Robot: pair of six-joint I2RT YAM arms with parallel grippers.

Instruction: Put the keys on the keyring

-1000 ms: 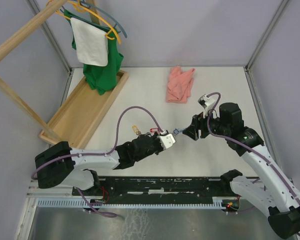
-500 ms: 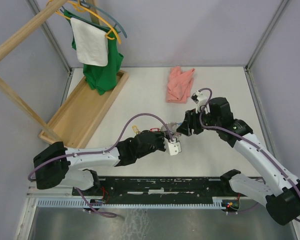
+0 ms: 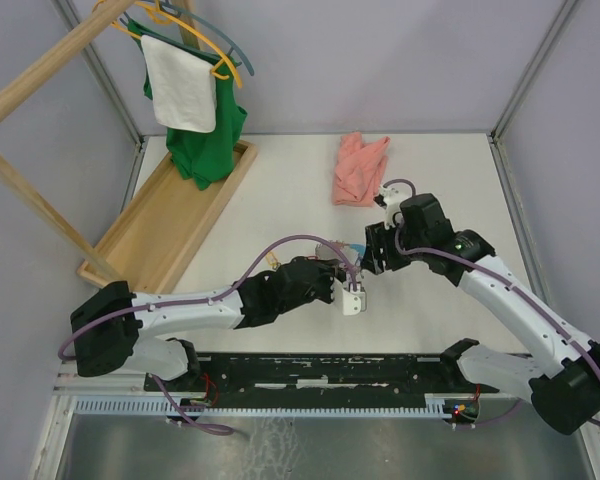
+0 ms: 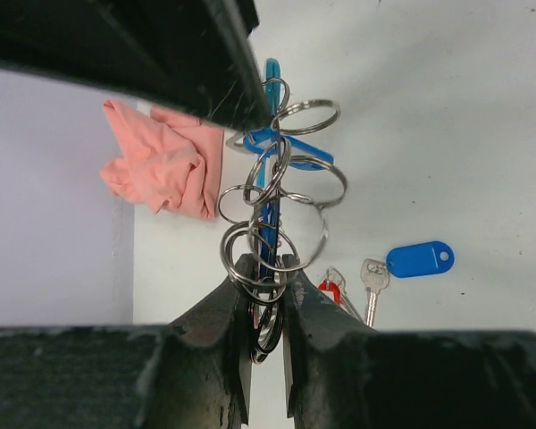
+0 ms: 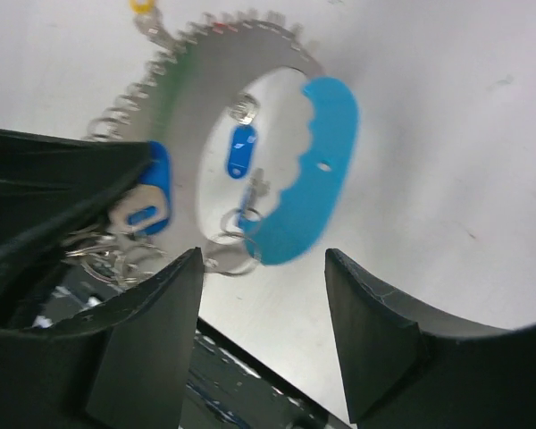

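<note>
Left arm stretched low from its base toward the middle of the white counter (image 4: 447, 107), forearm near-level. Left end effector (image 4: 268, 265) clamped on the keyring (image 4: 272, 197), a large loop of small silvery metal rings with a light-blue oblong tag, held upright above the counter. Right arm elbow bent, reaching in from the right. Right end effector (image 5: 263, 257) has fingers apart and faces the loop; touching it or just beside, can't tell, wrist view blurred. Blue-tagged silver key (image 4: 417, 260) and red-tagged key (image 4: 330, 291) lie on the counter near the loop. Crumpled pink cloth (image 3: 360, 168) well apart at the back
</note>
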